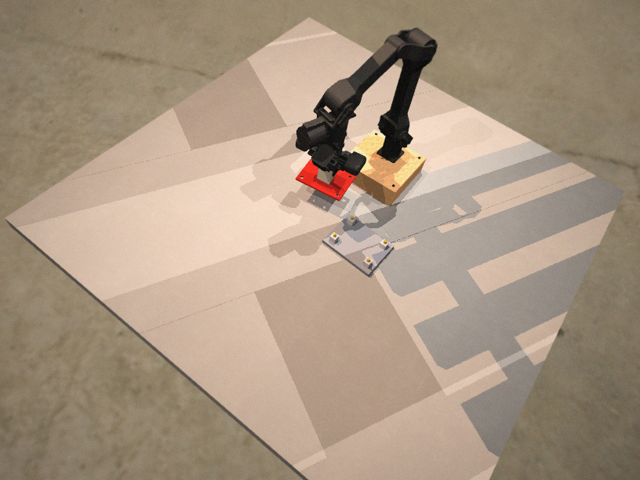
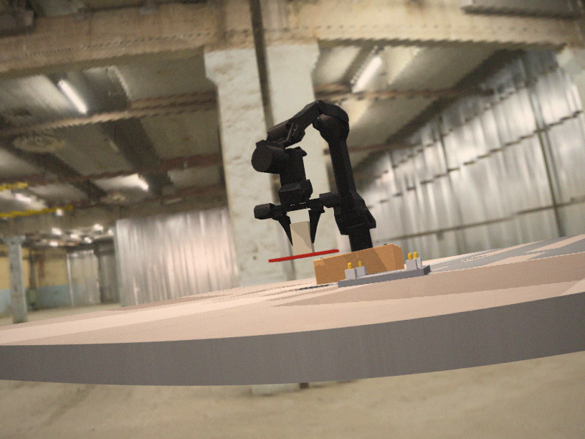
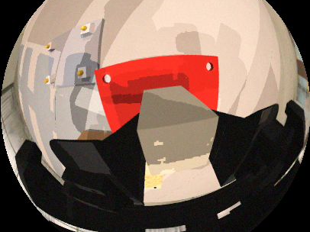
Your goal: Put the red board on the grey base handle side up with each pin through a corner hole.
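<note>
The red board [image 1: 337, 188] [image 2: 302, 255] [image 3: 160, 69] hangs above the table, slightly tilted in the exterior view, handle side up. My gripper [image 1: 325, 172] [image 2: 302, 242] [image 3: 167, 112] is shut on its square grey-beige handle [image 1: 325, 176] [image 2: 301, 233] [image 3: 177, 136], a finger on either side. The grey base [image 1: 356, 241] [image 2: 386, 276] [image 3: 94, 46] lies on the table, off to one side of the board, not under it. Its four posts and gold pins show. Two board holes show in the wrist view; the near edge is hidden behind handle and fingers.
The wooden block [image 1: 375, 183] [image 2: 336, 268] [image 3: 93, 135] under the arm's foot stands close beside the board and behind the base in the exterior view. The board's underside is higher than the pins in the exterior view. Shadows cross the table [image 1: 187, 260] [image 2: 146, 321].
</note>
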Controlling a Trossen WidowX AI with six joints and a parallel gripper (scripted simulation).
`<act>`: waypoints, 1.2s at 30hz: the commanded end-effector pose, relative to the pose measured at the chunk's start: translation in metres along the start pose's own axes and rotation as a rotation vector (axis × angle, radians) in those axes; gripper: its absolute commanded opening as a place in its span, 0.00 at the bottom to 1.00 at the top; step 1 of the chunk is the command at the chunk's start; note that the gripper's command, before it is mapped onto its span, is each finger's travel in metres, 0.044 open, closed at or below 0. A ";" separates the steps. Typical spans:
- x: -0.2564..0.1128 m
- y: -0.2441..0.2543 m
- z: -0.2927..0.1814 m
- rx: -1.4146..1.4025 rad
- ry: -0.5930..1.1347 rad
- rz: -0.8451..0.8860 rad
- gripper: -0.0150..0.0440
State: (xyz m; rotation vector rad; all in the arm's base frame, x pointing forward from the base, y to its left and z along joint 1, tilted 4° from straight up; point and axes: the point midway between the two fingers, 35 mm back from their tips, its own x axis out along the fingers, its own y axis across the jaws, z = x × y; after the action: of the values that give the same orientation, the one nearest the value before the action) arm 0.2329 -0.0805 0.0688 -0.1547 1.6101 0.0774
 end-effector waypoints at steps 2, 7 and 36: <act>-0.014 0.000 -0.002 0.000 -0.001 -0.006 0.25; -0.015 0.003 0.002 0.005 -0.002 -0.006 0.25; -0.017 0.050 0.048 0.033 -0.015 0.007 0.25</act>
State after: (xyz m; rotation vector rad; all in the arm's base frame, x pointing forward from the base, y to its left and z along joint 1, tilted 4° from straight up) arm 0.2689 -0.0314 0.0822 -0.1293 1.5966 0.0585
